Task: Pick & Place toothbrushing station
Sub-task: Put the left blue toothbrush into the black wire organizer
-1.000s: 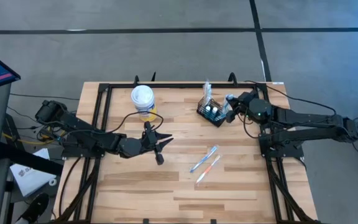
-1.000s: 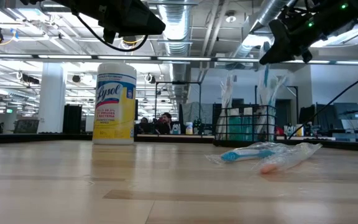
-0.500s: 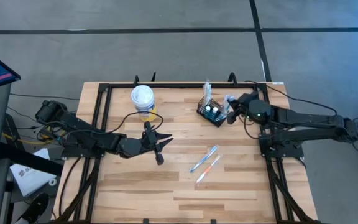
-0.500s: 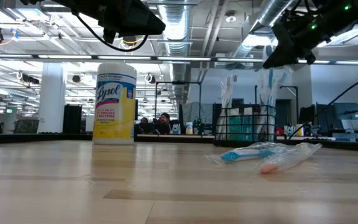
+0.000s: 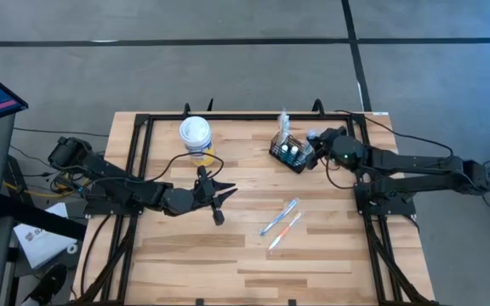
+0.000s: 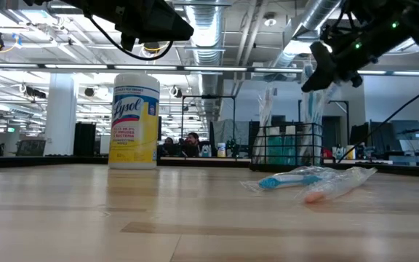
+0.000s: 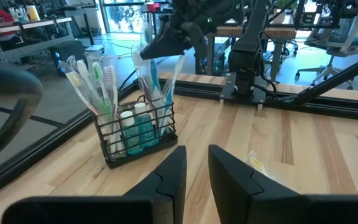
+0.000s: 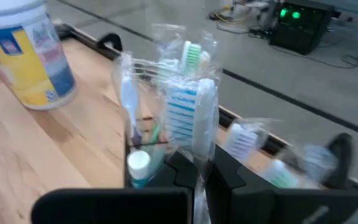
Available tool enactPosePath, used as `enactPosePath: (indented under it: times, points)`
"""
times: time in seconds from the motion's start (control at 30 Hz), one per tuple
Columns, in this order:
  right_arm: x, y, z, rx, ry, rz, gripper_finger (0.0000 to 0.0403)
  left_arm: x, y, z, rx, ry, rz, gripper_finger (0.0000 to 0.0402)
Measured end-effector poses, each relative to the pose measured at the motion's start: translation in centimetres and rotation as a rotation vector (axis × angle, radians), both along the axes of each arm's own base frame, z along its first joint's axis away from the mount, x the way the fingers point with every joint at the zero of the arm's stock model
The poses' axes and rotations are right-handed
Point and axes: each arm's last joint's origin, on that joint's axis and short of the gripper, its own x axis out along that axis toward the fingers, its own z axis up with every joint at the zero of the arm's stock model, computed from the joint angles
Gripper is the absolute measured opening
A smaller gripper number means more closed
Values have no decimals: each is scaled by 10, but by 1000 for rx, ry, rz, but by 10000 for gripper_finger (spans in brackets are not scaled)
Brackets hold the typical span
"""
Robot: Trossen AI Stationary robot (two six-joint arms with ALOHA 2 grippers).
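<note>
While the right gripper (image 5: 315, 136) hangs above the toothbrushing station (image 5: 292, 153), its fingers are pressed together on a plastic-wrapped toothbrush (image 8: 194, 115) with blue-and-white bristles, held upright with the head uppermost. The station, a black wire-mesh caddy, stands on the wooden table (image 5: 253, 263) near the far edge, toward the far right corner, inside the black frame rail (image 5: 136, 157) that borders the table. In the left wrist view the caddy (image 7: 138, 130) holds several wrapped toothbrushes (image 7: 92, 78) standing upright and small teal bottles (image 7: 143, 127) with white caps. The low view shows the right gripper (image 6: 318, 73) above the caddy's rim (image 6: 289, 129), with the wrapped brush hanging beneath it toward the compartments; whether the brush touches the mesh cannot be told. A Lysol wipes canister (image 5: 196, 138), yellow with a white lid, stands upright near the far edge, well to the left of the caddy. Two more wrapped toothbrushes, one blue (image 5: 280, 215) and one orange (image 5: 286, 230), lie side by side near the middle of the table, just right of centre. The left gripper (image 5: 217, 204) is left of the table's middle, above the surface and holding nothing, its fingers (image 7: 173, 177) standing slightly apart with a narrow gap between them.
</note>
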Motion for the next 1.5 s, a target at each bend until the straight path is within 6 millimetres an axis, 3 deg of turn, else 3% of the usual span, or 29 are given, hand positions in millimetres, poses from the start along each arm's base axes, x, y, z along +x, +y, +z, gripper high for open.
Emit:
enactPosePath:
  times: [0.3,0.5,0.8,1.13,1.5]
  points:
    - [-6,-2,-34,49,-25,3,4,0,0,0,0,0,0,60]
    - [-9,-4,-44,51,-57,-15,11,0,0,0,0,0,0,63]
    - [-8,-2,-34,44,-86,43,45,0,0,0,0,0,0,62]
    - [-5,-2,-18,30,-93,84,51,0,0,0,0,0,0,62]
    - [-9,-1,-26,101,13,79,51,0,0,0,0,0,0,63]
